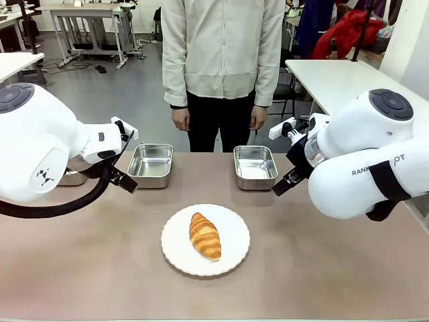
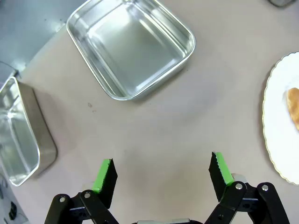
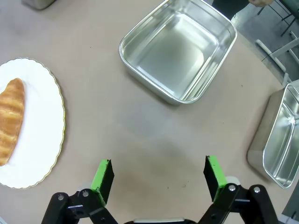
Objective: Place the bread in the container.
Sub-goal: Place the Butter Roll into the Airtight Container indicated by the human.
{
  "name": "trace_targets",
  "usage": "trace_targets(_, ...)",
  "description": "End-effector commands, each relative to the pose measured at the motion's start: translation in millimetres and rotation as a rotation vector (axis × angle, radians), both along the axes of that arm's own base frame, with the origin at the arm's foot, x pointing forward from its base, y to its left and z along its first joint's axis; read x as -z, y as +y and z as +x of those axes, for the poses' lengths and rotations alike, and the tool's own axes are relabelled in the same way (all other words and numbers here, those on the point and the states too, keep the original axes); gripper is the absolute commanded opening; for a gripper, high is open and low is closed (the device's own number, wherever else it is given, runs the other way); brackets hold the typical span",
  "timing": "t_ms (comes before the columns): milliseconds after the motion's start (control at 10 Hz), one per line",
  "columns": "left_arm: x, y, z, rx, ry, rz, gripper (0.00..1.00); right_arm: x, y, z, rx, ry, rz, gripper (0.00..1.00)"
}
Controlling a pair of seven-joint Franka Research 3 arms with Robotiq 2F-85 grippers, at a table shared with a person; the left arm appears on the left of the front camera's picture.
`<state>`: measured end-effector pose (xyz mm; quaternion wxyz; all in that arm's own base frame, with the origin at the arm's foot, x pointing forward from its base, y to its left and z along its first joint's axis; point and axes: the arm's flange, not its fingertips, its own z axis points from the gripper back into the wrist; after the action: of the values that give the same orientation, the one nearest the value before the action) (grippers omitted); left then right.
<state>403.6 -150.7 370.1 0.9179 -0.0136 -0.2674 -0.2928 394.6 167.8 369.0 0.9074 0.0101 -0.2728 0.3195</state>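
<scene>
Right now, both arms bent in from the sides, white elbows bulking over the edges of the surface (image 1: 322, 268), wrists turned inward and down. Left claw (image 2: 162, 166) hanging above bare tabletop, green pads (image 2: 104, 170) spread wide, nothing between them. Right claw (image 3: 159, 168) posed the same way on the opposite side, fingers fully apart, gripping nothing. Beyond the far edge, a person in a pale jacket, standing, hands (image 1: 179, 119) loose at the sides.

Dull brown-beige matte surface. Near the far edge, two shiny steel trays side by side, well apart: left middle tray (image 1: 150, 165) just in front of the left arm's wrist, right middle tray (image 1: 255, 167) just in front of the right arm's. Also an outer left tray (image 2: 18, 135), half hidden behind the left arm in the front view, and an outer right tray (image 3: 280, 140) at the rim of the right wrist view. Behind, grey floor, white worktables, a red garment (image 1: 342, 33) draped at the back.

Bread (image 1: 205, 235) lying flat on a round white plate (image 1: 175, 251) with a scalloped edge, mid-surface, on the robot's side of the two middle trays and apart from both. Long axis running near to far, tilted slightly: far tip leaning toward the robot's left, near end toward its right. Ridged crust facing up.
</scene>
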Motion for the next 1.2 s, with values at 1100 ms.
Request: trace_targets(1100,-129,221,55,0.496,0.033,-0.229,1.00,-144,-200,40,-0.155,-0.004,0.246,1.00)
